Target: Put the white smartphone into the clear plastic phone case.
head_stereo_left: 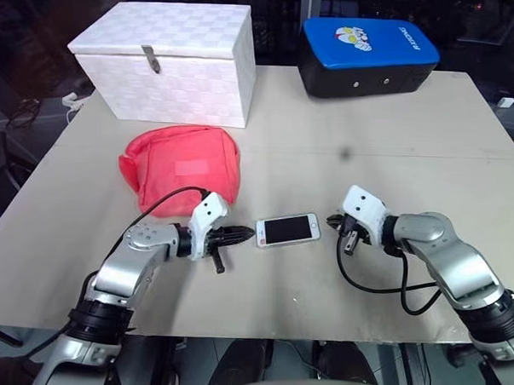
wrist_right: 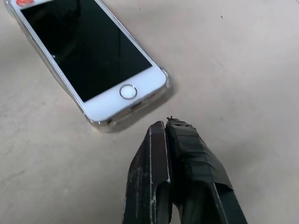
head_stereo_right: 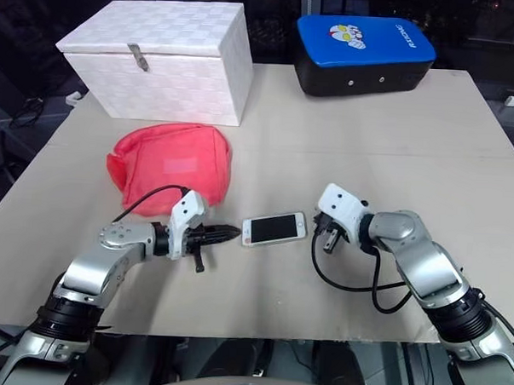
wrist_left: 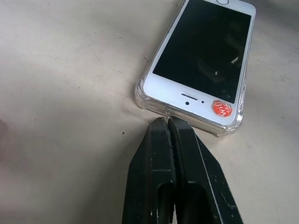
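phone [head_stereo_left: 288, 230] sits in its clear case [wrist_left: 142, 95]; left gripper [head_stereo_left: 242, 234] at its nine o'clock, right gripper [head_stereo_left: 334, 221] at three, both closed, empty.

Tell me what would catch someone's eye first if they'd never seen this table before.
Probably the white smartphone lying screen-up in the middle of the table, already sitting in the clear plastic phone case, with the shut left gripper and shut right gripper pointing at its two ends. Behind it lie a red pouch, a white box and a blue-topped black case.
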Robot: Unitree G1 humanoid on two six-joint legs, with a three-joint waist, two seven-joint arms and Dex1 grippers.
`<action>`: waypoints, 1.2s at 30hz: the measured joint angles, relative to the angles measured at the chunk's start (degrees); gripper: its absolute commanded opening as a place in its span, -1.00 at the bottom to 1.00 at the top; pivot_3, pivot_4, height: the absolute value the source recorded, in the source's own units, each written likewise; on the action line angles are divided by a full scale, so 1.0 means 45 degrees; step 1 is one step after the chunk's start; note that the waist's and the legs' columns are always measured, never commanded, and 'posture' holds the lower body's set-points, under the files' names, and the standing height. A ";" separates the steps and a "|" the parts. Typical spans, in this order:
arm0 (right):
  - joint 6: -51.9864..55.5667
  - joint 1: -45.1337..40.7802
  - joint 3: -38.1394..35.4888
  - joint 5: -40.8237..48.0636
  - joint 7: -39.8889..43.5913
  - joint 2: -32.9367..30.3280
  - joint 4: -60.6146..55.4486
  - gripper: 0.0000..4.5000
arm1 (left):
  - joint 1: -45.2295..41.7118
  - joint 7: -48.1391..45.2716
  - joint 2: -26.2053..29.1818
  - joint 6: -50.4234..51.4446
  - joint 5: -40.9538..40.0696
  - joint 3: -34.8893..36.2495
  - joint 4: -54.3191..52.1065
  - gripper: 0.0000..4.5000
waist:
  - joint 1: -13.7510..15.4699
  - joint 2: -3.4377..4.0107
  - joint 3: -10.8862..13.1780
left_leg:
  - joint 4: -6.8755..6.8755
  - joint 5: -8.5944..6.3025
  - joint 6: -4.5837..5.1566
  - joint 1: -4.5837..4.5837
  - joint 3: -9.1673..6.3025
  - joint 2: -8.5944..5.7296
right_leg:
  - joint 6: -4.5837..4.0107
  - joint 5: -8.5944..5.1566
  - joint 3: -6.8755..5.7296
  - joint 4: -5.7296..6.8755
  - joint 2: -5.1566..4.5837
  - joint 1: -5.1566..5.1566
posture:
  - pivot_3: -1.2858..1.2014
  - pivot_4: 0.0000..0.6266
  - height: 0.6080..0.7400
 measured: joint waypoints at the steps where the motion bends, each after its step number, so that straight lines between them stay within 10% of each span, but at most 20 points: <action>1: -0.0002 -0.0021 0.0052 -0.0002 -0.0006 0.0073 0.0003 -1.00 | -0.0018 0.0003 -0.0003 0.0029 0.0001 -0.0004 0.0000 -0.97 | 0.0003 0.0000 0.0000 | 0.0000 0.0000 0.0000 0.0001 -0.0001 -0.0002 | 0.0000 0.0000 0.0000 0.0001 -0.0001 0.0000 | 0.03 -0.52 1.00; 36: 0.0099 -0.0678 0.0880 -0.0427 -0.0155 0.0294 0.0649 -1.00 | -0.0258 0.0124 -0.0102 0.0546 0.0003 -0.0157 -0.0118 -0.97 | 0.0028 0.0000 0.0001 | 0.0001 0.0001 -0.0001 -0.0005 -0.0027 -0.0014 | 0.0000 0.0000 -0.0020 -0.0002 -0.0010 0.0000 | 0.03 -0.52 1.00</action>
